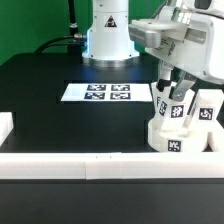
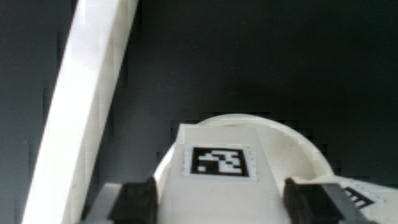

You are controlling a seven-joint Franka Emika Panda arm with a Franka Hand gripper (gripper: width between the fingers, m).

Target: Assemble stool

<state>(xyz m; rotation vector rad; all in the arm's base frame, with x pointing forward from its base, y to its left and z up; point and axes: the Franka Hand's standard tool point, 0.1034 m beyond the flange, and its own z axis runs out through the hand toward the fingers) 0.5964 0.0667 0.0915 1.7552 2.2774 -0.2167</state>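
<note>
While the gripper clamps a leg block, the seat sits against the border rail.

The thick round white plastic seat and small white leg blocks bear black-and-white square tags; the flat marker board is white, the table seemingly black.

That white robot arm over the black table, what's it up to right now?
It is putting a small white stool together. The hand is down at a tagged leg block standing on the round seat, near the exterior view's right edge; another leg block stands beside it. The fingers squeeze the block. The marker board lies flat mid-table, and a white rail borders the front.
</note>
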